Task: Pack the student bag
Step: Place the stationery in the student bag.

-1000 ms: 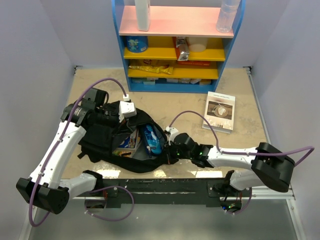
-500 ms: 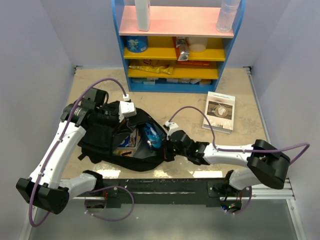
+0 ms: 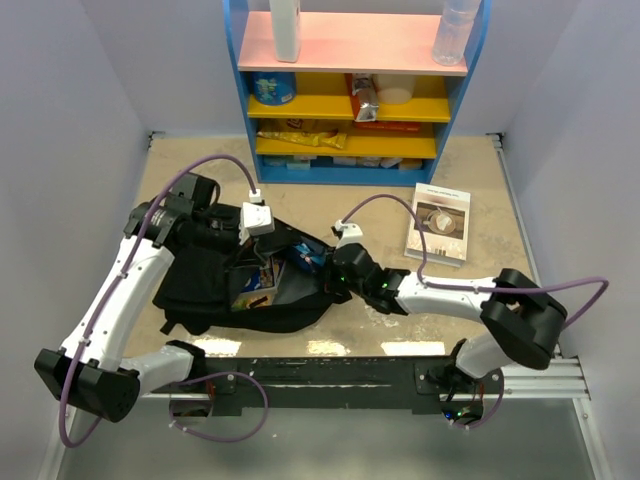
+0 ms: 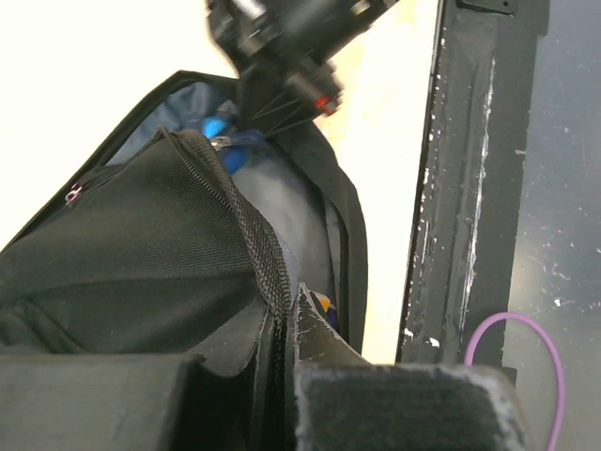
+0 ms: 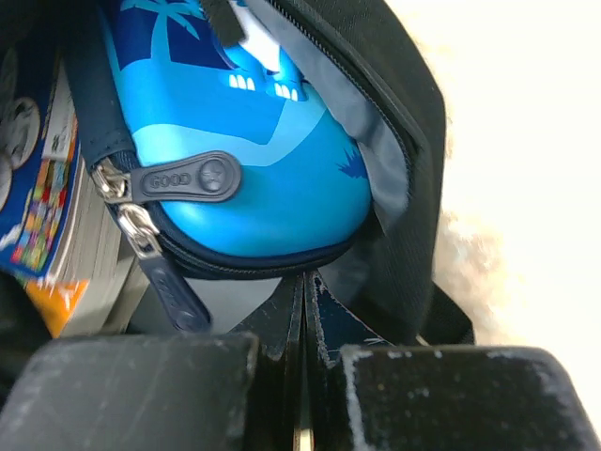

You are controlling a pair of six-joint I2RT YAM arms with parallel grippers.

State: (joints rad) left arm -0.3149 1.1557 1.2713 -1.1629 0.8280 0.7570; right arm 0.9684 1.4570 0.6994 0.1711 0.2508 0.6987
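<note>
Lying slumped on the left half of the tan table [image 3: 500,270], just beyond the arms' bases, the large soft black fabric student bag [image 3: 195,285] has its main zipped mouth gaping upward. Inside the opening sit a bright-blue oval pencil case [image 3: 303,260] with a dark-blue zipper band and, left of it, some colourful paperback books [image 3: 255,285] standing on edge. In the right wrist view the pencil case [image 5: 254,160] fills the mouth, its two zipper pulls hanging beside the books [image 5: 56,216], with the bag's lining and zipper edge [image 5: 394,122] curving round its right side.

The left gripper [image 3: 233,248] is clamped on the bag's upper rim; in the left wrist view the toothed zipper edge [image 4: 268,272] runs down between its pads [image 4: 286,376]. The right gripper [image 3: 324,274] sits at the bag's right rim, its jaws pressed together [image 5: 305,319] just below the pencil case; whether fabric is caught between them I cannot tell.

Well apart to the right, a thin white booklet [image 3: 438,222] lies flat. A blue shelf unit [image 3: 232,90] stands at the far edge.
</note>
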